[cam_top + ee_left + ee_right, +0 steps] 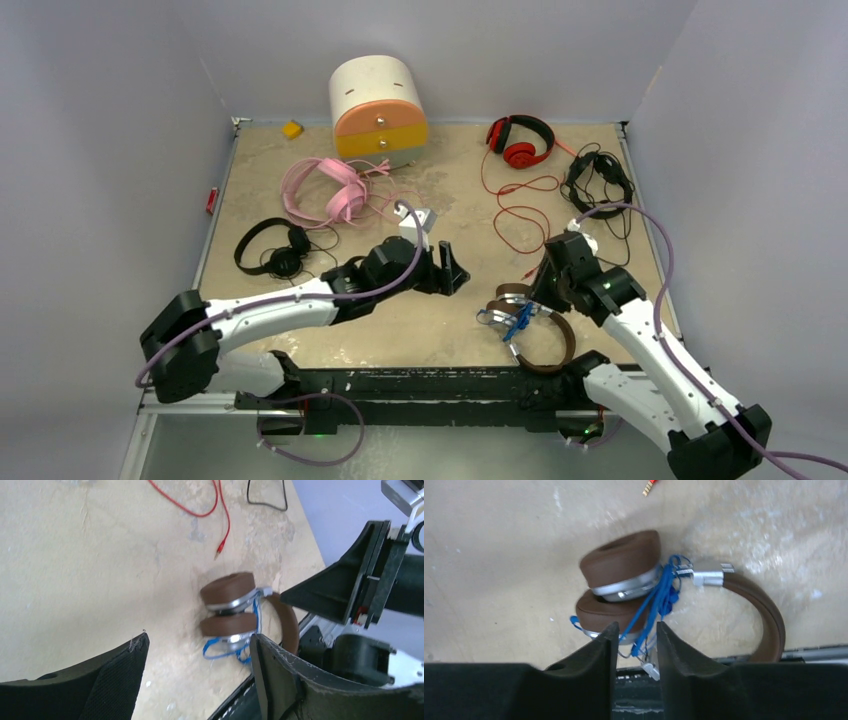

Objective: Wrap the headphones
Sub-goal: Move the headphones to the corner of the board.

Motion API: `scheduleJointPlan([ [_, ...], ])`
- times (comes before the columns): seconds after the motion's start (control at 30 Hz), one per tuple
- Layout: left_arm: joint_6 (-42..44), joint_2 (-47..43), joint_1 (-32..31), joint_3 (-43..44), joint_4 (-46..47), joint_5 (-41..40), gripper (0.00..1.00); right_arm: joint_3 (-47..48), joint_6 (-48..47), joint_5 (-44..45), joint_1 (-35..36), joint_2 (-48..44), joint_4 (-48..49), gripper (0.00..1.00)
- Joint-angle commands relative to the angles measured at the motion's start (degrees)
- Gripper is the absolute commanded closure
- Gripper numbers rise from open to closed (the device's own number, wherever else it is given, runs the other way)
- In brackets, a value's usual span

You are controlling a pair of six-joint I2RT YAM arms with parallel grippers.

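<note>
The brown padded headphones with silver hinges [624, 562] lie on the beige counter [420, 330] at its near edge, in front of the right arm. Their two ear cups are stacked together, and a thin blue cable [659, 592] is bunched at the hinge. From above, the right gripper sits at the edge of the upper cup, and both cups and the band's curve show clearly.

The right fingers [584, 675] stand narrowly apart just over the lower cup. A strand of the blue cable and a small silver piece sit in the gap, with space on either side, so nothing looks pinched. The band's far end disappears behind one finger.

The left fingers [100, 680] are spread wide and empty, aimed at the cups from the side. One of them hides the bottom of the band.

The pink headphones [325, 190], the red headphones [520, 145] and the two black pairs [275, 250] [597, 180] lie farther back with their cables loose. The black cables are too tangled to follow. The white, orange and yellow drawer box [378, 105] stands at the back wall.
</note>
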Motion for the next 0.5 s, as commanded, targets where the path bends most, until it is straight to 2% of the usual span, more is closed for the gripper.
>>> scheduleJointPlan([
  [0.0,0.94,-6.41,0.10,-5.13,-3.40,1.99,0.28,-1.97,11.68,2.16,-0.01,-2.32,-9.44,0.71],
  [0.1,0.53,-10.32,0.10,-7.40,-4.77,1.60,0.29,-3.97,16.41,4.99,-0.01,-2.78,-11.95,0.98],
  [0.13,0.42,-11.36,0.10,-7.89,-5.40,1.26,0.29,-4.72,18.08,5.16,-0.01,-2.41,-12.79,1.00],
  [0.27,0.24,-15.14,0.10,-9.45,-8.56,0.25,0.30,-8.62,24.97,6.09,-0.01,0.44,-12.28,1.00],
  [0.47,0.53,-18.25,0.10,-10.66,-11.39,-0.81,0.30,-10.84,26.19,8.34,0.00,9.89,-6.96,1.00],
])
